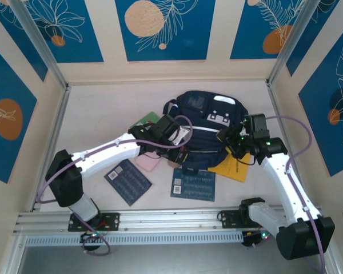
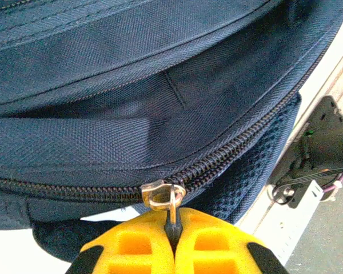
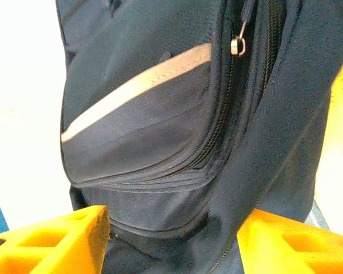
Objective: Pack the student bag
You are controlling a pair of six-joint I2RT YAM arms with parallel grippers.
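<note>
Pinching the zip pull [image 2: 172, 210], your left gripper [image 2: 174, 225] is clamped on it at the near left edge of the bag [image 1: 208, 123], which lies mid-table toward the far side. From there the zip [image 2: 240, 151] seems to run rightward, so pull along that line. Your right gripper [image 3: 171, 234] stands apart, straddling the bag's right flank and gripping nothing.

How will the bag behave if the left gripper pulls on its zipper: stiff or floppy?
Probably floppy: the bag shows soft folds. It may drag along, since the left gripper pinches only the zipper pull.
</note>
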